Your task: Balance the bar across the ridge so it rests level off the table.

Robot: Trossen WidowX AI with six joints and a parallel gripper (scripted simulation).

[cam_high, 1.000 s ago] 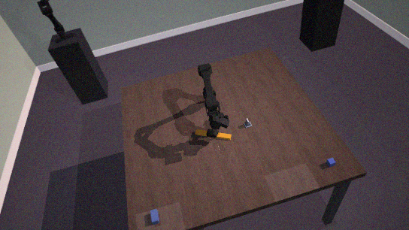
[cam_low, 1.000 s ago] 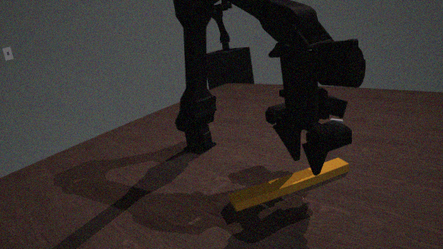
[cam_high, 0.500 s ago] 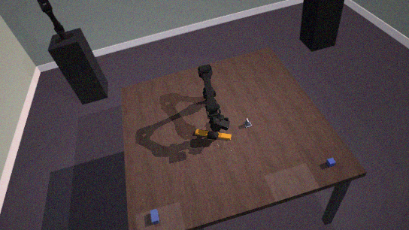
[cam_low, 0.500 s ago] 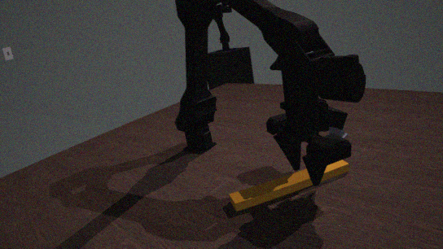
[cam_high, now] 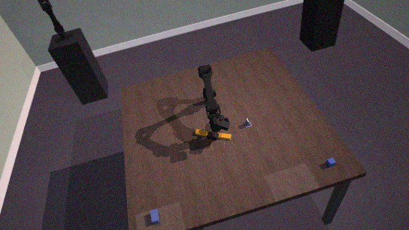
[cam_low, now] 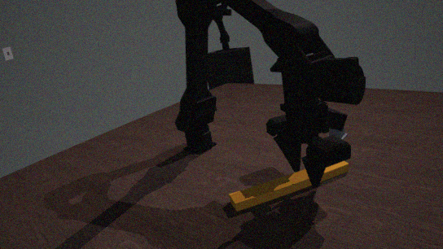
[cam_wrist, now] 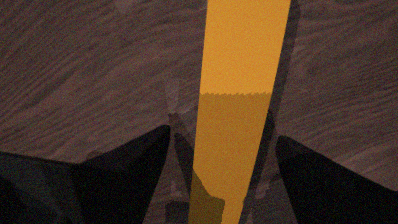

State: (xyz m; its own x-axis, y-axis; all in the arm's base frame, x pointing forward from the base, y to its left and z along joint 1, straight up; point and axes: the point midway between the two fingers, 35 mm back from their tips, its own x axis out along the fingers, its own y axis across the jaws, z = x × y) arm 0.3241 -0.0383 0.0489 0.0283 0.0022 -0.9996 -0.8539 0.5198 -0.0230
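An orange bar lies low over the table, with dark shadow beneath it in the exterior view; whether it lies flat on the wood is hard to tell. My gripper is open and points down around the bar. One finger is on each side of it, with a gap on both sides in the wrist view. The small pale grey ridge stands apart from the bar, to its upper right in the top view. In the exterior view it is partly hidden behind the gripper.
A blue block sits near the table's right corner. Another blue block lies on a lighter patch near the front left. A second lighter patch is at the front right. Dark pedestals stand off the table.
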